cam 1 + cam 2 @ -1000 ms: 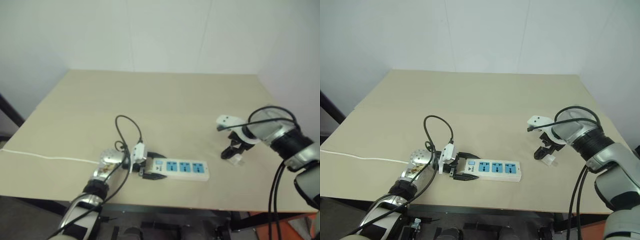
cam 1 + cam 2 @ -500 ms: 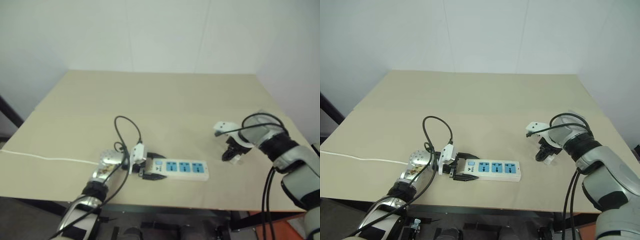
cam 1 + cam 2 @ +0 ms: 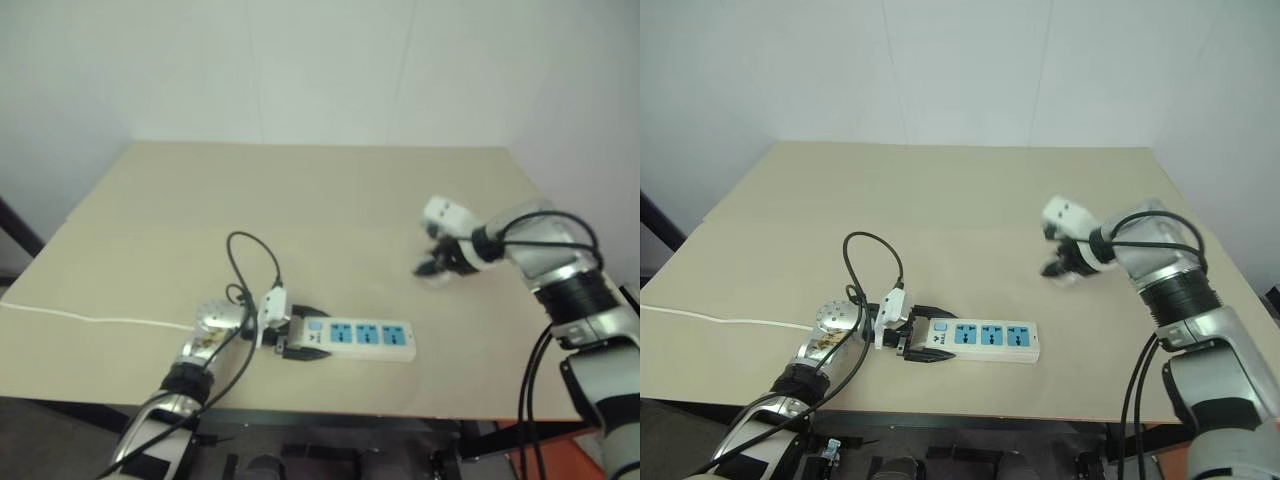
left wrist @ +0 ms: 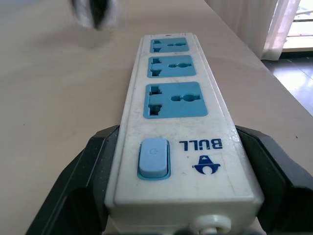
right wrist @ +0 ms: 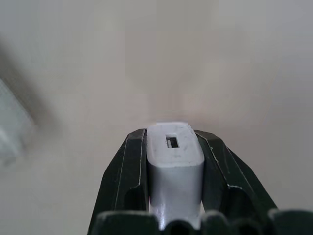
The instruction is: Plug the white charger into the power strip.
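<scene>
A: Charger (image 5: 174, 156) first. Where is it?

B: Pinched between the black fingers of the right gripper (image 3: 1064, 268), lifted off the table (image 3: 970, 200). The right wrist view has both fingers pressed against its sides, with a small slot in the end face looking at the camera. I can't see the prongs, so I can't say which way they point.

A: And the strip?

B: The strip (image 3: 977, 340) lies flat near the front edge of the table, long axis running left to right. The switch end sits in the left gripper (image 3: 923, 341), whose fingers are spread around that end, one along each long side; its jaws look closed onto the body rather than standing free. The three blue sockets run away from that gripper toward the robot's right.

A: So which way does the charger have to travel?

B: From the right gripper the strip lies nearer the robot and to its left, lower down on the table. The two are well apart. The far socket, at the free end, is the one nearest the charger, so I'd judge that the natural target.

A: What does the move turn on?

B: Bringing the charger over a socket face with its prongs pointing straight down. The right arm does the carrying; the left only steadies.
</scene>
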Robot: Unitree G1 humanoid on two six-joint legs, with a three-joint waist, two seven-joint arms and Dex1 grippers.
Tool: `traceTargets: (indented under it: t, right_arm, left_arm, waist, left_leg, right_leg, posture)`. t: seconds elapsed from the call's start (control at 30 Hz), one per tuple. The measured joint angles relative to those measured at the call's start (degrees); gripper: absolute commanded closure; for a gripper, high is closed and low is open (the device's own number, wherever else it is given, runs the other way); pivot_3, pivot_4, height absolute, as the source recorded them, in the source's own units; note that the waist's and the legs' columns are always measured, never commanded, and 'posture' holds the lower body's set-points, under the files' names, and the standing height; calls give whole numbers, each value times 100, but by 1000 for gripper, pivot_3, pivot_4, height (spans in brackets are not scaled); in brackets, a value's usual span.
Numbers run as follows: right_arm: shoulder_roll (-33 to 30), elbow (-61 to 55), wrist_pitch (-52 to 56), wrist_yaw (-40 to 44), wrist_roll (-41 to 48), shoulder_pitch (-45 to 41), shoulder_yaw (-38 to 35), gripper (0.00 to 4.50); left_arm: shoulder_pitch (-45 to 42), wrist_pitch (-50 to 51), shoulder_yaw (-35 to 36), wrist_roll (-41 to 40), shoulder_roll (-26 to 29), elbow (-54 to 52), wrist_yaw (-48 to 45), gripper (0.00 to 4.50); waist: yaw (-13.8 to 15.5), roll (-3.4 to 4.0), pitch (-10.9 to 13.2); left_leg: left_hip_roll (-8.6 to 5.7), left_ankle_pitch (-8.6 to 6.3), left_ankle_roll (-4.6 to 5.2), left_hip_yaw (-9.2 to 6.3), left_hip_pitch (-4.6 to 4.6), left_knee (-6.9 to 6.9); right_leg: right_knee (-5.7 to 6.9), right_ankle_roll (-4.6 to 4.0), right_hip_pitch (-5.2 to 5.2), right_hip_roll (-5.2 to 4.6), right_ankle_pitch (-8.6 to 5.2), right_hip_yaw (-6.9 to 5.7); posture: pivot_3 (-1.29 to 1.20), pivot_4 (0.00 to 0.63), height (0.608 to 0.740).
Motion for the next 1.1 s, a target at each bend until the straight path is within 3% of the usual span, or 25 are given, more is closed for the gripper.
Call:
traceTargets:
  t: [0.1, 0.23, 0.4, 0.67, 1.1]
  right_arm:
    - [566, -755, -442, -381, 801, 582, -1211, 3386]
    - [1071, -1644, -800, -608, 1485, 1696, -1844, 3386]
    - [1603, -1926, -1479, -209, 2174, 2534, -1879, 3386]
    - [2468, -1499, -2586, -24, 2235, 3133, -1447, 3386]
    - [2592, -964, -3215, -109, 2168, 3127, -1296, 3386]
  left_arm:
    - [-7, 34, -32, 0, -14, -9, 4, 1205]
    - [-23, 43, -57, 0, -5, -13, 3, 1205]
    - [-23, 65, -59, 2, 29, -2, 29, 1205]
    - [-20, 67, -65, 1, 40, -13, 27, 1205]
    - [-20, 97, -81, 1, 47, -41, 31, 1205]
  waist:
    - [18, -7, -4]
    - [38, -7, -4]
    - [6, -6, -4]
    - [-4, -6, -4]
    - [-1, -6, -5]
  left_leg:
    - [-1, 0, 0, -10, -1, 1]
    - [-1, 0, 0, -10, -1, 1]
    - [-1, 1, 1, -9, 11, 2]
    - [-1, 1, 0, -10, 11, 3]
    - [0, 1, 0, -10, 11, 2]
  right_leg:
    - [-7, 0, 12, -2, 0, -10]
    - [-2, -3, 8, -1, 1, -8]
    - [5, 6, 16, 1, -4, -8]
    - [5, 15, 16, 1, -9, -7]
    - [3, 15, 16, 1, -10, -8]
  posture:
    - [0, 150, 740]
    - [0, 150, 740]
    - [0, 150, 740]
    - [0, 150, 740]
    - [0, 150, 740]
